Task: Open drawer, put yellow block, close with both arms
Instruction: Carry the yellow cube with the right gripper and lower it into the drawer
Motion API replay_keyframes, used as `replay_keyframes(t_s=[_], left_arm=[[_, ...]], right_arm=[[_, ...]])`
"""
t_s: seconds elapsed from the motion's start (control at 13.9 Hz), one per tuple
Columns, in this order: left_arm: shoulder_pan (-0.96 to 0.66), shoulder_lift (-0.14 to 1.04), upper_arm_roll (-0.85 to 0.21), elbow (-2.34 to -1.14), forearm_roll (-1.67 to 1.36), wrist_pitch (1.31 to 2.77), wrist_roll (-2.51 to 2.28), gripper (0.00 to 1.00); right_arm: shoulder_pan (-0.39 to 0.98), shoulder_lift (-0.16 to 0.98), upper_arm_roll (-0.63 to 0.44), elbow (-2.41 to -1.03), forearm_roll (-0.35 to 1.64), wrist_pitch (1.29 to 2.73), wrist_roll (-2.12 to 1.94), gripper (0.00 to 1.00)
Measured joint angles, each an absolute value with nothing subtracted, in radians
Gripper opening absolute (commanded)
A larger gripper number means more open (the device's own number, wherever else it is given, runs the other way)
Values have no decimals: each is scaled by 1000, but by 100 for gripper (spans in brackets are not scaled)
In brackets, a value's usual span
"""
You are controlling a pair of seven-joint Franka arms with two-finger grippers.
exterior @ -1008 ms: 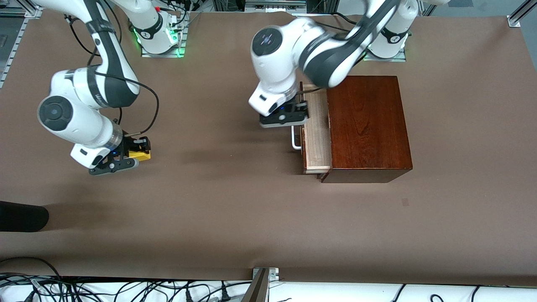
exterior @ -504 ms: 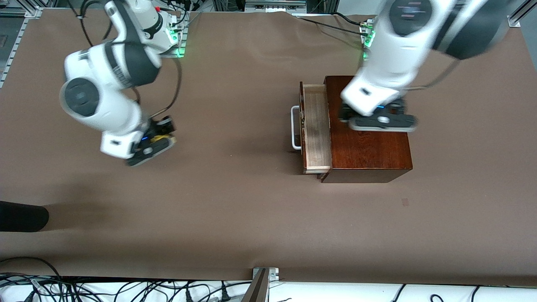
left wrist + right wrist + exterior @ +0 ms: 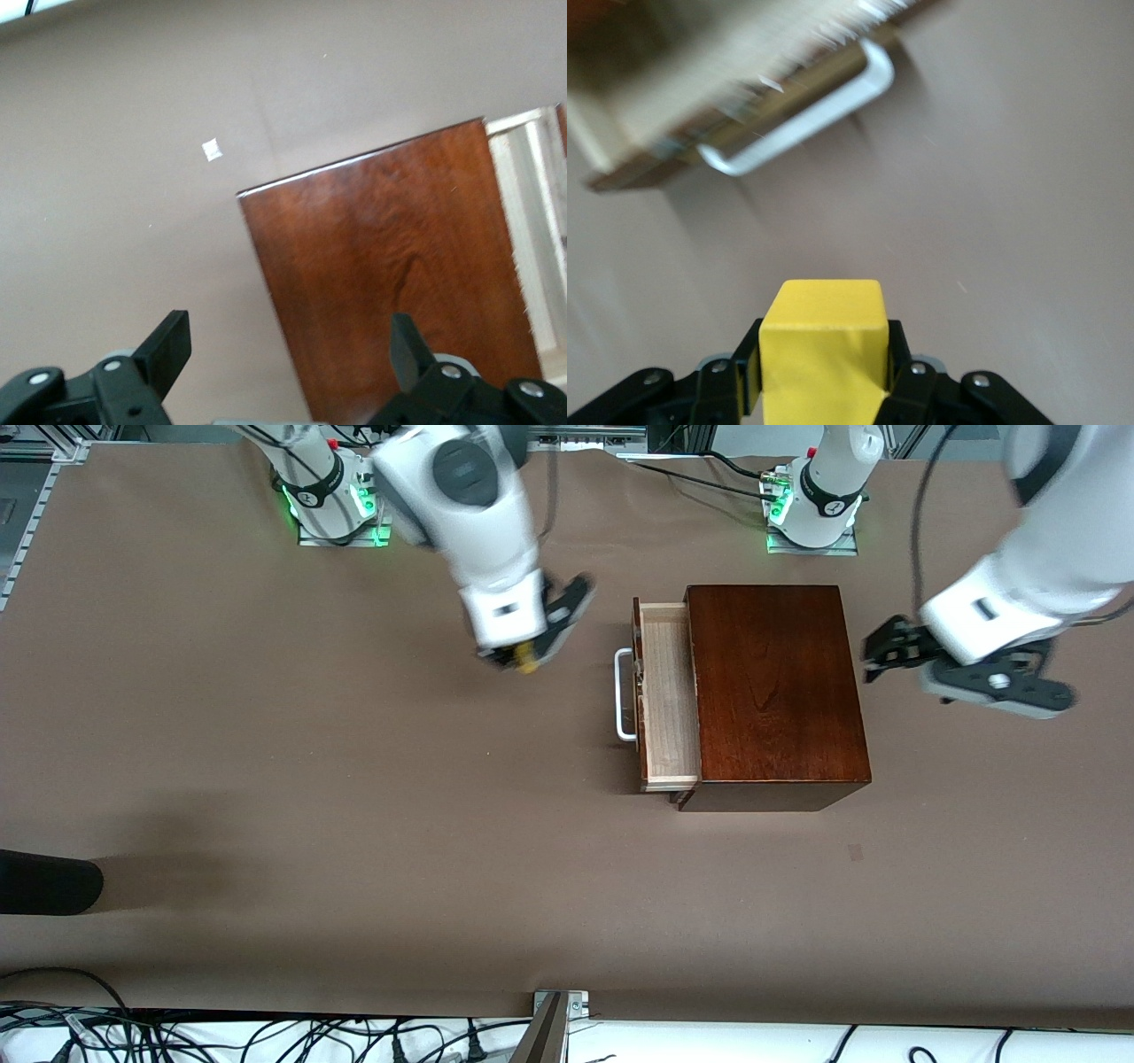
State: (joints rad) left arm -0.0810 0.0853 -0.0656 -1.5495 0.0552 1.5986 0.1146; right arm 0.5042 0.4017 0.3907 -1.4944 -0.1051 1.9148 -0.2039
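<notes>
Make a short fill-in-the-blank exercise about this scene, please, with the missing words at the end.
1. The right gripper is shut on the yellow ____.
2. The drawer of the wooden box is ____.
3. The left gripper, over the table beside the box, is ____.
4. The drawer's handle is ____ in colour.

Missing words: block; open; open; white

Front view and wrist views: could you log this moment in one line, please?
drawer open | right gripper holds yellow block | left gripper open

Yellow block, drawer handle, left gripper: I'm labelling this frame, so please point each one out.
yellow block (image 3: 824, 341), right wrist view, front face.
drawer handle (image 3: 623, 693), front view, long white bar.
left gripper (image 3: 288, 341), left wrist view, gap between open fingertips.
</notes>
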Motion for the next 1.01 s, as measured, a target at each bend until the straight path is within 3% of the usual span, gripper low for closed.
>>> replay_keyframes(t_s=[0.5,1.01], left_arm=[[-80,2,49,-1676,52,1713,118,100],[-79,-23,48,-1703,52,1687,82,100]], right_arm=[[807,673,388,-1160,-309,1918,-240,0],[830,750,379,-1083,-330,1922,-482,0]])
